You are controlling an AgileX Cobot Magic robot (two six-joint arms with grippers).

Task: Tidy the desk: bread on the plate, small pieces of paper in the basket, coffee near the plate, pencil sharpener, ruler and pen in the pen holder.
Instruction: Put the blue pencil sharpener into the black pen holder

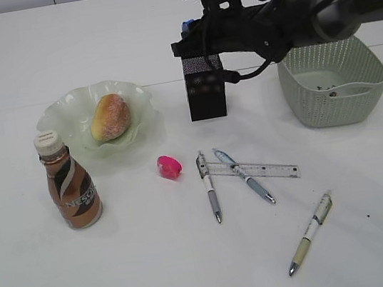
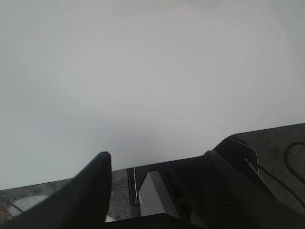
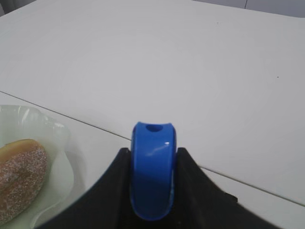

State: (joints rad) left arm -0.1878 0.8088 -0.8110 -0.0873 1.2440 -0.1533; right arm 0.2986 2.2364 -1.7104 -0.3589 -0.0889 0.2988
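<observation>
My right gripper (image 1: 189, 39) hangs just above the black pen holder (image 1: 205, 87) and is shut on a blue pencil sharpener (image 1: 189, 25). In the right wrist view that blue sharpener (image 3: 153, 167) is clamped between both fingers of the gripper (image 3: 152, 160). A pink pencil sharpener (image 1: 169, 166) lies on the table. The clear ruler (image 1: 257, 170) lies under two pens (image 1: 209, 188) (image 1: 245, 176), and a third pen (image 1: 311, 232) is nearer the front. The bread (image 1: 110, 117) rests on the green plate (image 1: 57, 109), with the coffee bottle (image 1: 70, 182) upright beside it. My left gripper (image 2: 157, 164) is open over the table's edge.
The pale green basket (image 1: 363, 60) stands at the right with small pieces of paper (image 1: 331, 90) inside. My right arm (image 1: 302, 11) stretches across above the basket. The plate (image 3: 59, 143) and bread (image 3: 19, 176) show at the lower left of the right wrist view.
</observation>
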